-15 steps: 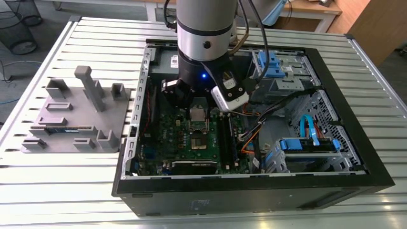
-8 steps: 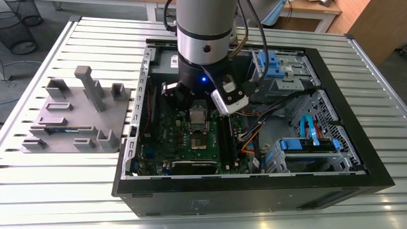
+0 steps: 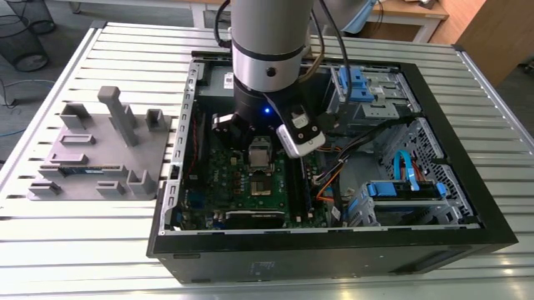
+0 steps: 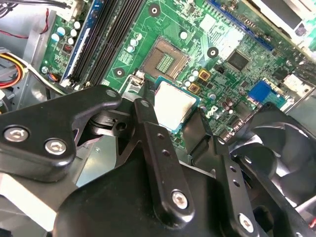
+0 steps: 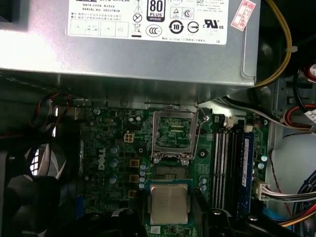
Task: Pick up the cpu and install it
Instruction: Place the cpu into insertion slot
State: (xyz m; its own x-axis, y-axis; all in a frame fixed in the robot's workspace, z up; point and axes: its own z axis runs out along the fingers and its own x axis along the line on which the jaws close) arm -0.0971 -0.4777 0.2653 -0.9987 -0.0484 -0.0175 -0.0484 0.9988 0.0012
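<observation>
I'm reaching my arm (image 3: 267, 44) straight down into the open PC case (image 3: 334, 256), wrist approx vertical over the mobo (image 3: 250, 181). The case is lying on its side on the slatted table (image 3: 100, 250). My gripper (image 4: 172, 109) is clenching the cpu (image 4: 174, 101) btw its two black fingers (image 4: 148, 128), one on each opposite edge, w/ the metal top facing the wrist cams. I'm holding the chip roughly level over the board, just beside the socket (image 5: 170, 170) and not over it yet. In the first wrist view the chip is sitting on the side of the socket away from the grey PSU box (image 5: 148, 49), and the socket's lid frame is standing open toward that box. The grey holder tray (image 3: 100, 150) is lying outside the case at the exterior view's left, well apart from my gripper.
</observation>
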